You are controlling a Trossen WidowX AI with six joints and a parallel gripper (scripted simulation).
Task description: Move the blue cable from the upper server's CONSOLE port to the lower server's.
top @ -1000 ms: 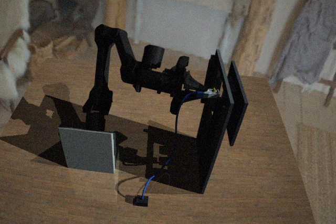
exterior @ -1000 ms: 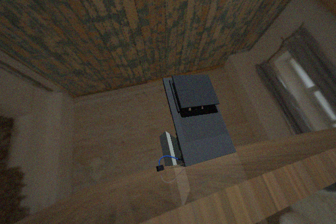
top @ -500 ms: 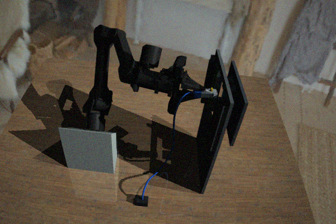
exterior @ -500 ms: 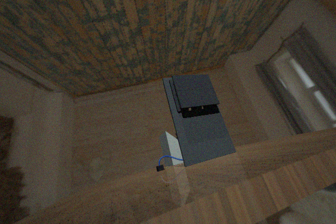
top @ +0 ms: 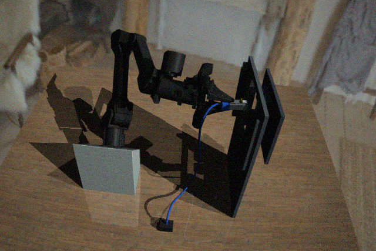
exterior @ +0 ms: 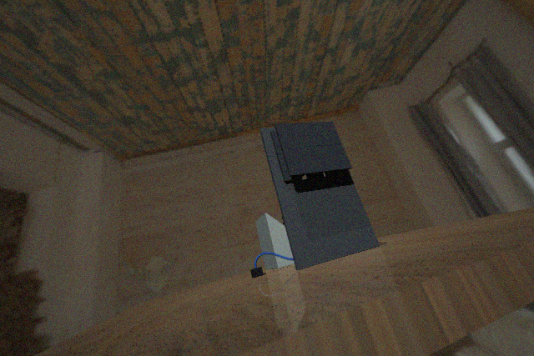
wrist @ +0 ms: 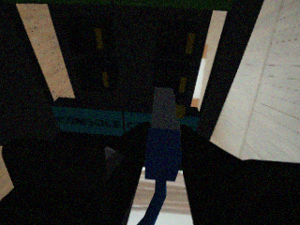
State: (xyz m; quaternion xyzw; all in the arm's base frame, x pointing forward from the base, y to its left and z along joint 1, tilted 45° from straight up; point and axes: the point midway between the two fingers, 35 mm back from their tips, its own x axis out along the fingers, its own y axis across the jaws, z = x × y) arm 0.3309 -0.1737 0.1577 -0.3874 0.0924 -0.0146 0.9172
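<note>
Blue cable (top: 199, 139) (exterior: 274, 253) (wrist: 158, 199) trails from the plug (top: 238, 104) (wrist: 165, 136), which the gripper (top: 232, 105) (wrist: 163, 128) clamps in front of the rack (top: 258, 139) (exterior: 334, 218). Seating is not visible. Judged step: transfer between ports; hold the plug square to the rack, align, then advance straight.

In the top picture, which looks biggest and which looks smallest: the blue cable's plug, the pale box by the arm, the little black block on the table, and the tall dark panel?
1. Tall dark panel
2. Pale box
3. Plug and black block: too alike to rank
</note>
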